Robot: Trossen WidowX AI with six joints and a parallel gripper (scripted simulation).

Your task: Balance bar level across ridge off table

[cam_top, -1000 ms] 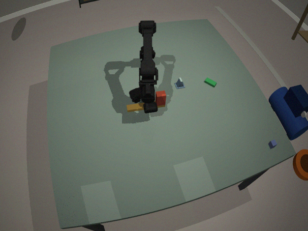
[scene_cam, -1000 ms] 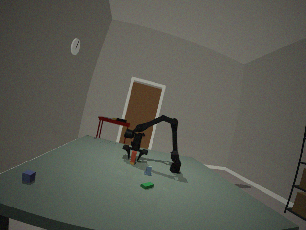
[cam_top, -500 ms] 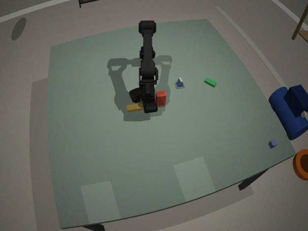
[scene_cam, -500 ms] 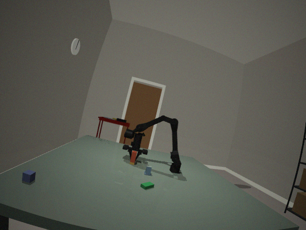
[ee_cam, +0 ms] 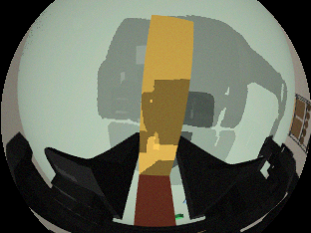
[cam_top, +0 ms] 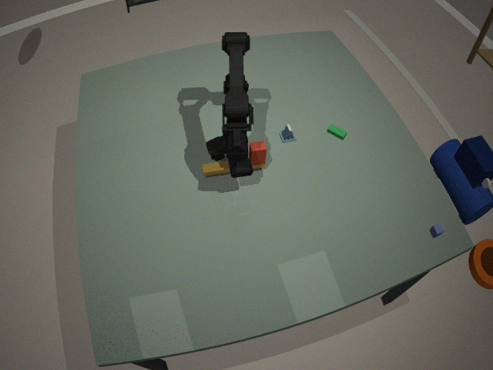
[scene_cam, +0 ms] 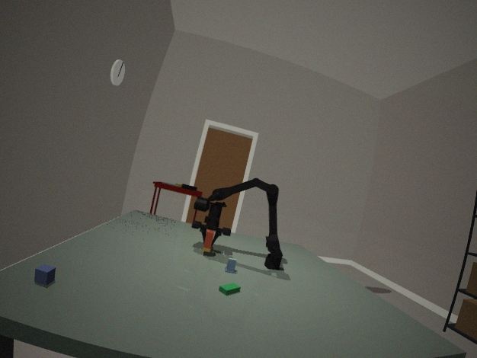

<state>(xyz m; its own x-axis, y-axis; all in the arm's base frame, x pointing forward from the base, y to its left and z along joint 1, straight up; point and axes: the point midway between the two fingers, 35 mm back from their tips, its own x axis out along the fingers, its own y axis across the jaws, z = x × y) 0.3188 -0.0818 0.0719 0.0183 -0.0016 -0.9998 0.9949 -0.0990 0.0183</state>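
Note:
The bar is a long yellow beam [cam_top: 213,168] [scene_cam: 206,249] [ee_cam: 171,50] with an upright red block [cam_top: 257,153] [scene_cam: 209,238] [ee_cam: 155,199] on one end. It appears to be held level just off the table. My gripper [cam_top: 240,170] [scene_cam: 208,250] [ee_cam: 158,138] points down and is shut on the yellow beam, between its middle and the red block. The arm hides part of the beam in the top view. The ridge is a small light-blue stand [cam_top: 287,135] [scene_cam: 231,265] with a raised, narrow top on a flat base, apart from the bar on the red block's side. Nothing rests on it.
A green block [cam_top: 336,131] [scene_cam: 229,289] lies beyond the ridge from the bar. A small blue-violet cube [cam_top: 436,231] [scene_cam: 45,274] sits near a far corner of the table [cam_top: 179,246] [scene_cam: 146,304].

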